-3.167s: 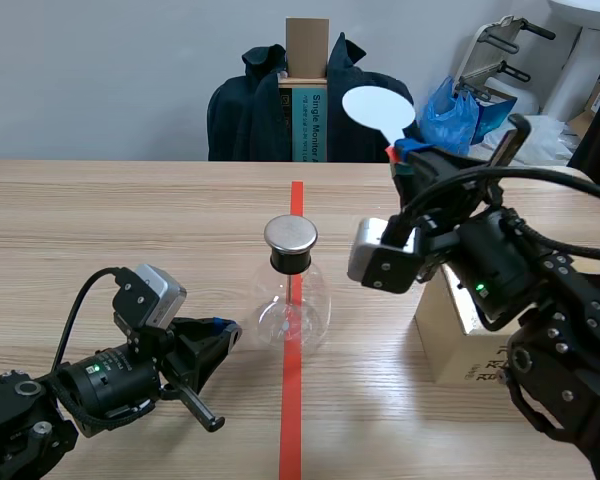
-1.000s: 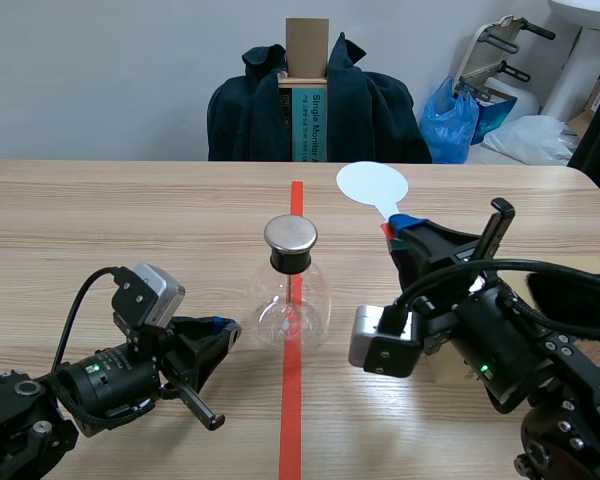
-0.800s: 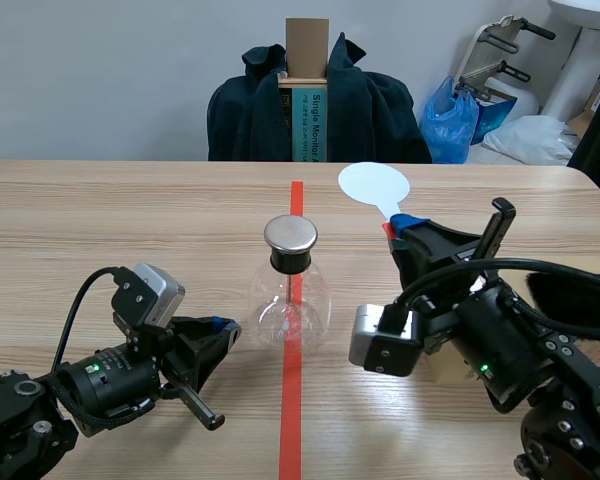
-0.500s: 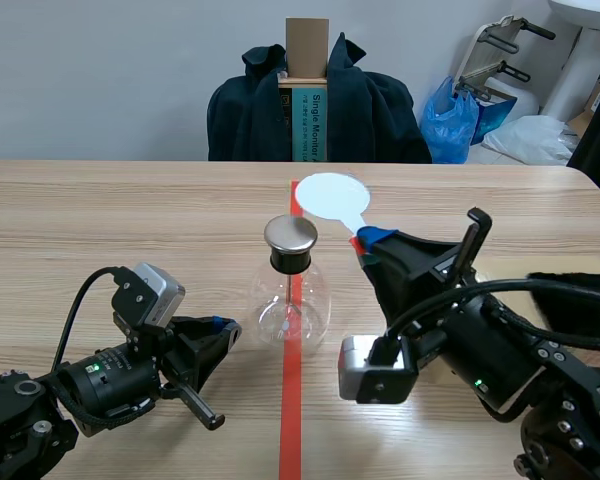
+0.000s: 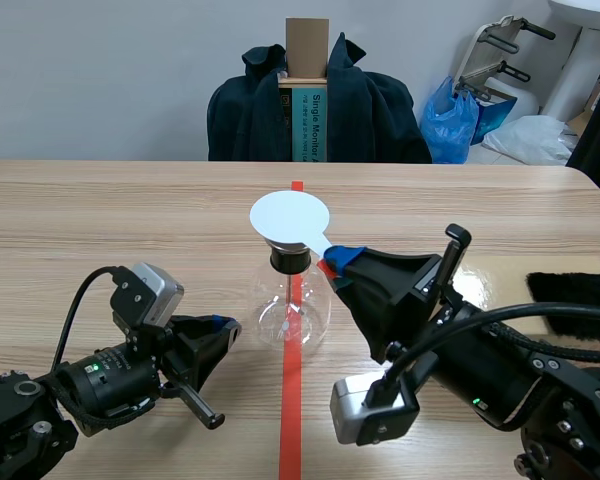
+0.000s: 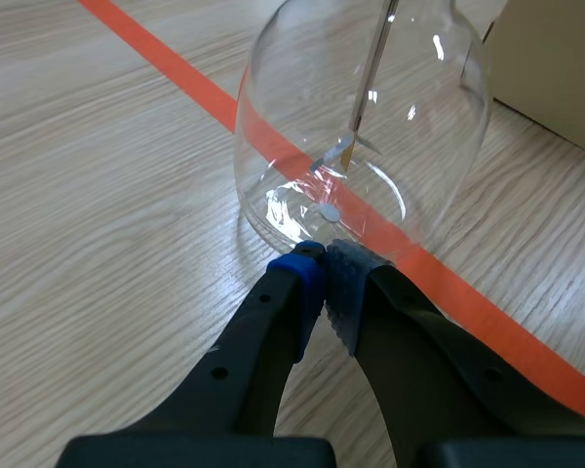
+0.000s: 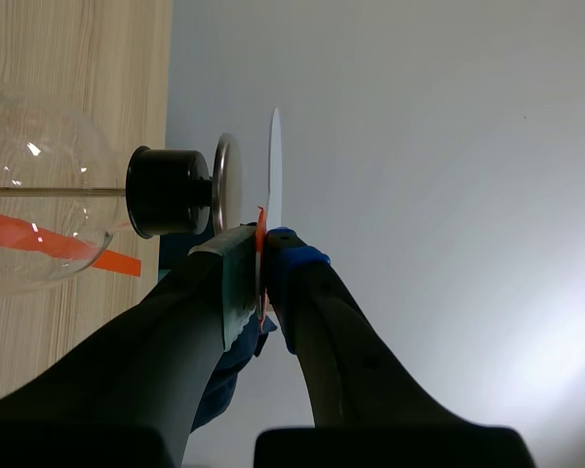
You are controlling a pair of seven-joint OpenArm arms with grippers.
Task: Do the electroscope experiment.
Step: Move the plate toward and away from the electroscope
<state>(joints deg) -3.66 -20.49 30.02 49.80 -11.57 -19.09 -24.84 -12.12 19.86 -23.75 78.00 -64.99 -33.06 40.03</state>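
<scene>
1. Locate the electroscope flask [image 5: 291, 312] on the counter [image 5: 100, 215]. It stands upright on the orange-red tape line [image 5: 291, 425], between the 2 arms.
2. Check the flask top. A black stopper [image 7: 166, 192] closes the neck, and a round metal cap [image 7: 222, 185] sits on the stopper.
3. Check the flask interior in the left wrist view. A thin rod [image 6: 375, 58] runs down inside the glass, with a small foil piece [image 6: 343, 151] at its lower end.
4. Note the right pincer [image 5: 335, 263]. It is clamped on the red handle [image 7: 260, 229] of the white disc paddle [image 5: 289, 218], with 1 finger on each side of the handle.
5. Note the paddle position. In the scene view, the white disc covers the metal cap. In the right wrist view, the disc lies parallel to the cap and just beside it, with a narrow gap between them.
6. Note the left pincer [image 6: 324, 268]. Its 2 fingers are together with nothing between them, low on the counter. The tips lie at the base of the flask, but you cannot tell whether they touch the glass.
7. Observe the surroundings. A tan box [image 6: 556, 68] stands behind the flask on the right arm's side. A black furry cloth [image 5: 575, 290] lies near the counter's right edge. A chair draped with a dark jacket [image 5: 250, 110] stands beyond the counter.
</scene>
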